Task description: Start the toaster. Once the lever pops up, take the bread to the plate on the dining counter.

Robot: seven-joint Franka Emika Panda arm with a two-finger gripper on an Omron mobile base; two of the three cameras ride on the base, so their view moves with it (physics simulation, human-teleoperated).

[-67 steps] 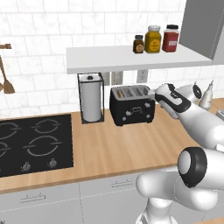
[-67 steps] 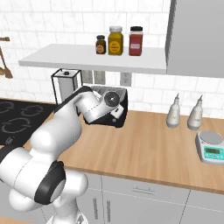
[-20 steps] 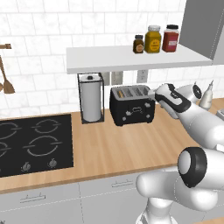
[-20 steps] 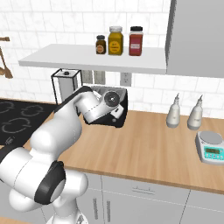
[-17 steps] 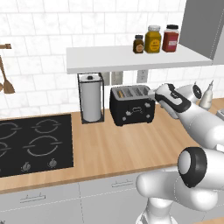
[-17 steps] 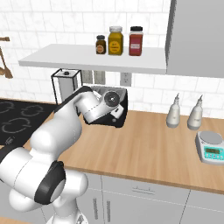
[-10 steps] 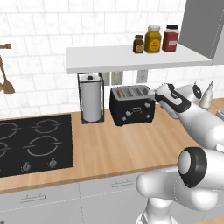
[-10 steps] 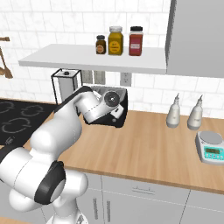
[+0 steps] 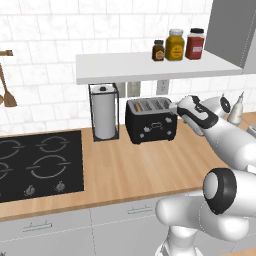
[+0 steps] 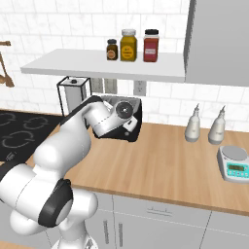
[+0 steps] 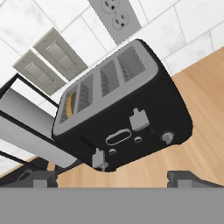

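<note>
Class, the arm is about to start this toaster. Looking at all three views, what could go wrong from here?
1. The toaster has two levers on its front, one higher and one lower. The bread sits in the slot nearest the paper towel holder; pressing the wrong lever might not start its side.
2. The gripper, jaws wide open, might slip off a small lever or push the toaster back.

The black toaster [image 9: 151, 121] stands upright on the wood counter, tan bread [image 11: 69, 106] sunk in its end slot.
</note>
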